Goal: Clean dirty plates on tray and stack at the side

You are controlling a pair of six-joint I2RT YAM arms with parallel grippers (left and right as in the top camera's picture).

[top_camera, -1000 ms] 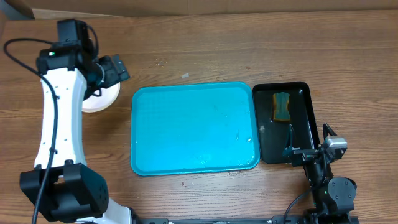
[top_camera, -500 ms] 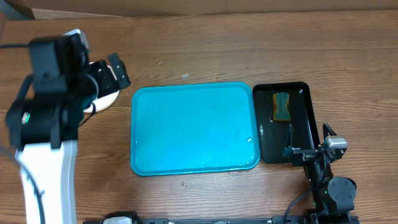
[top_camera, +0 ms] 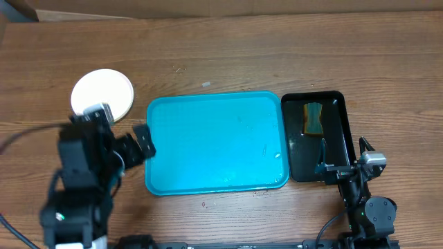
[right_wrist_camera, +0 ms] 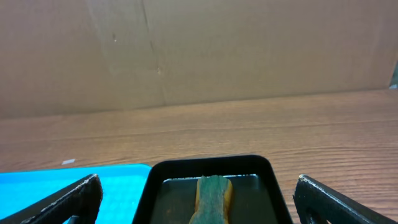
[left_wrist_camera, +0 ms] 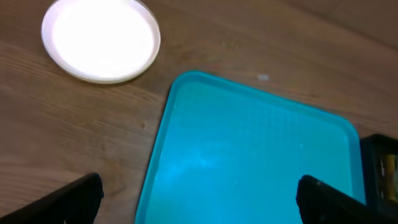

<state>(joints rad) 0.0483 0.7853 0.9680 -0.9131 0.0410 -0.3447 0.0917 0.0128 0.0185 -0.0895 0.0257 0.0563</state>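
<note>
You see a white plate (top_camera: 102, 95) resting on the wooden worktop (top_camera: 228, 62) toward its far left corner. It is off the turquoise tray (top_camera: 216, 142), near that tray's far left corner. Whether more plates lie beneath it cannot be told. The turquoise tray sits in the middle of the worktop. A narrow black tray (top_camera: 337, 138) lies just beside its right side, with a sponge (top_camera: 314, 117) at its far end. Your left gripper (left_wrist_camera: 199, 202) hovers over the turquoise tray's left rim, jaws spread wide, holding nothing. Your right gripper (right_wrist_camera: 198, 202) hangs toward the worktop's front right corner, over the black tray, jaws wide apart, holding nothing.
</note>
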